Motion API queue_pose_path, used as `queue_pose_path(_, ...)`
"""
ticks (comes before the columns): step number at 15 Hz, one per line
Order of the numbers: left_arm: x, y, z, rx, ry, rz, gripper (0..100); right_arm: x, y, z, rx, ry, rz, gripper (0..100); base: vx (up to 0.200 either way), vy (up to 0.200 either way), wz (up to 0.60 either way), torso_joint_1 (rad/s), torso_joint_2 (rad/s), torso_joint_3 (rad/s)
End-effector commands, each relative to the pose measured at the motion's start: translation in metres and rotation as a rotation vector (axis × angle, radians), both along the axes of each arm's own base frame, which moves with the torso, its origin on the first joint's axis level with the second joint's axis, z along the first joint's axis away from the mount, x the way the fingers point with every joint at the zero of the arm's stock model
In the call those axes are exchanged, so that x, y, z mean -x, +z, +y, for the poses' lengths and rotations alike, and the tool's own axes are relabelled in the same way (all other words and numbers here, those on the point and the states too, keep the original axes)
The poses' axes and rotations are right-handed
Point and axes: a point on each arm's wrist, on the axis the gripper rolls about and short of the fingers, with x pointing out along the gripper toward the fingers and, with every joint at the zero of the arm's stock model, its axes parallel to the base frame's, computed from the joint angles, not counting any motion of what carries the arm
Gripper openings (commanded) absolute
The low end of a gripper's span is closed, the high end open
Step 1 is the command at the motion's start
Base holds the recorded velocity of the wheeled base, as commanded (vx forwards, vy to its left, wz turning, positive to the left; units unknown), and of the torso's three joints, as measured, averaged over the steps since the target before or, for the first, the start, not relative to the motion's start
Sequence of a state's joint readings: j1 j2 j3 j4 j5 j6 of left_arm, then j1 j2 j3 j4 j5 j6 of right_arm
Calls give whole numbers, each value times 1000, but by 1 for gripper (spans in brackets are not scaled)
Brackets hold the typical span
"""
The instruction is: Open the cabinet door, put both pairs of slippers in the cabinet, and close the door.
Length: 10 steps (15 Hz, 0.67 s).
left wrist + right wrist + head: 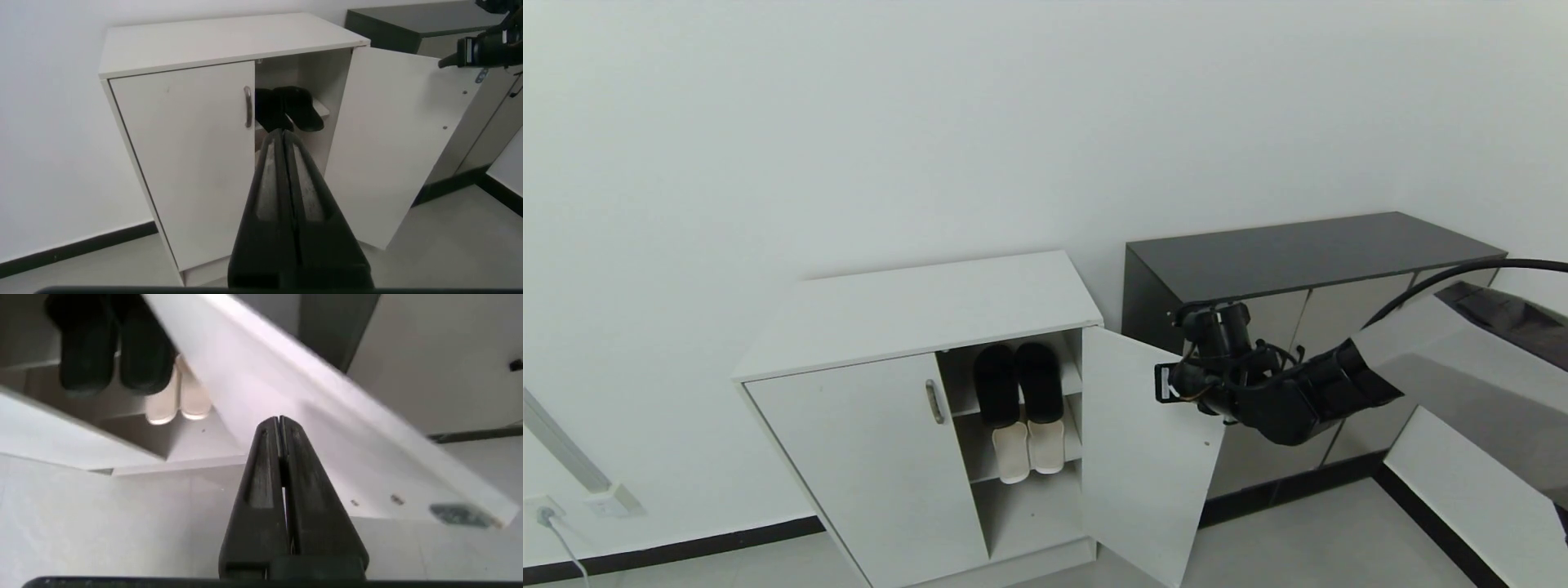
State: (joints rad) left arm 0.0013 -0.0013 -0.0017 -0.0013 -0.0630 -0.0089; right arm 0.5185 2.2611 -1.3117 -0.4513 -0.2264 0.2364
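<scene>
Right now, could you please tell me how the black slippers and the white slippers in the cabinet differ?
Colour: the black slippers are dark, while the white slippers are pale.
Shelf: the black slippers sit on the upper shelf, and the white slippers sit on the lower shelf, directly beneath them.
Shared: each pair lies side by side inside the cabinet, in the half behind the open door.

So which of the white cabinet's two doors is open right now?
The right door, swung out with its edge beside the right hand; the left door, with the metal handle, sits shut.
</scene>
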Motion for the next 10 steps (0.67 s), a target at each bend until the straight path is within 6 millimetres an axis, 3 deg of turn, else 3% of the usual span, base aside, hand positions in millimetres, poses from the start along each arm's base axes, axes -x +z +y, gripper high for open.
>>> queue_pose_path(1, 0, 0, 0, 0, 0, 1, 0, 14, 13, 5, -9, 27, -14, 0, 0, 0, 0, 0, 0, 0)
queue_pose_path(3, 0, 0, 0, 0, 0, 1, 0, 30, 23, 15, -28, 56, -18, 0, 0, 0, 0, 0, 0, 0)
queue_pose_path(5, 0, 0, 0, 0, 0, 1, 0, 32, 29, 15, -34, 54, -35, 0, 0, 0, 0, 0, 0, 0)
queue_pose_path(7, 0, 0, 0, 0, 0, 1, 0, 17, 33, 5, -41, 16, -57, 0, 0, 0, 0, 0, 0, 0)
queue_pose_path(8, 0, 0, 0, 0, 0, 1, 0, -11, 29, -14, -47, -47, -74, 0, 0, 0, 0, 0, 0, 0)
queue_pose_path(10, 0, 0, 0, 0, 0, 1, 0, -34, 23, -31, -38, -97, -84, 0, 0, 0, 0, 0, 0, 0)
